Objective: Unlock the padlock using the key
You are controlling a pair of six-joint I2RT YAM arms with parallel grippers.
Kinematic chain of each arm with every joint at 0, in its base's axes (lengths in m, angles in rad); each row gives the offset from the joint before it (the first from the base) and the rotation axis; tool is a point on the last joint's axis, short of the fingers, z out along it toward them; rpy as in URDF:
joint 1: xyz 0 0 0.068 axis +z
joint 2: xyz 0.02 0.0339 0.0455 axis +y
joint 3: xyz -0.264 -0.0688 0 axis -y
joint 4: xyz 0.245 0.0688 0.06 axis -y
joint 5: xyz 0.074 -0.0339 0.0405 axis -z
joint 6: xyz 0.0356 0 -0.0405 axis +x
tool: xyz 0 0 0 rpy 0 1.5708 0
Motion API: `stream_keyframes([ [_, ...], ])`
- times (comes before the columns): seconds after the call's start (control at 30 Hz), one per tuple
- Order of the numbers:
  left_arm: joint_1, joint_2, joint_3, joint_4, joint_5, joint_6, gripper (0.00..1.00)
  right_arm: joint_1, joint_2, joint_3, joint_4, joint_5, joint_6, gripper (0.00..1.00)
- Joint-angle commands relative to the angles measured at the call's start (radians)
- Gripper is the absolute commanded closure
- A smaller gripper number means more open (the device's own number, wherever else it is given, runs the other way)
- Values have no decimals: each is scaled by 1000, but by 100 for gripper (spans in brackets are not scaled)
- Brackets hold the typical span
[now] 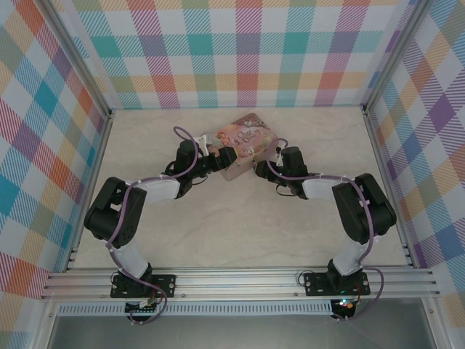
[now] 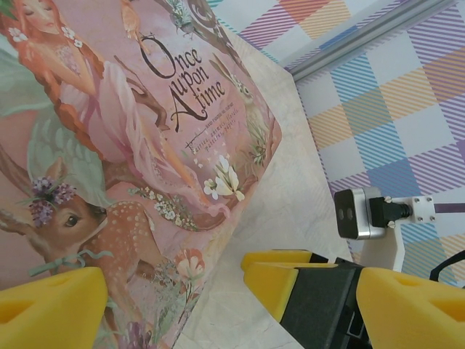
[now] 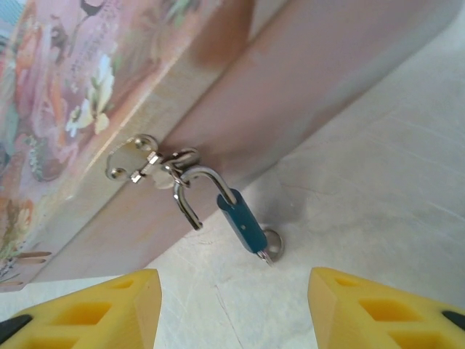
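Observation:
The teal-blue padlock point(image 3: 241, 222) hangs by its silver shackle point(image 3: 190, 190) from the clasp point(image 3: 134, 163) on the side of the pink picture box point(image 3: 87, 87). One shackle leg stands free of the body. The tiny key point(image 3: 270, 246) sticks in the padlock's lower end, its ring head on the table. My right gripper point(image 3: 236, 320) is open just short of the padlock, which lies ahead between its yellow fingers. My left gripper point(image 2: 232, 320) is open at the box's near corner point(image 2: 182, 291), facing the right gripper's fingers point(image 2: 287, 280). From above, both grippers, left point(image 1: 221, 158) and right point(image 1: 263, 169), meet at the box point(image 1: 248, 134).
The box lies tilted on the pale marbled table point(image 1: 240, 233), towards the back. Checked walls point(image 1: 232, 51) close in the back and both sides. The right wrist's camera point(image 2: 357, 213) shows close by in the left wrist view.

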Motion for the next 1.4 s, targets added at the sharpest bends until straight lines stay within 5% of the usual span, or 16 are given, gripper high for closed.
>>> stream_keyframes([
  [0.0,-1,22,-46,-178,-19,-9,10,-13,39,3,92,-64,-57,46],
  [0.77,-1,42,-36,-179,-16,-15,10,-53,213,32,229,-206,-5,64],
  [1.37,-1,-66,66,-276,-10,34,10,-40,205,5,255,-159,11,90],
])
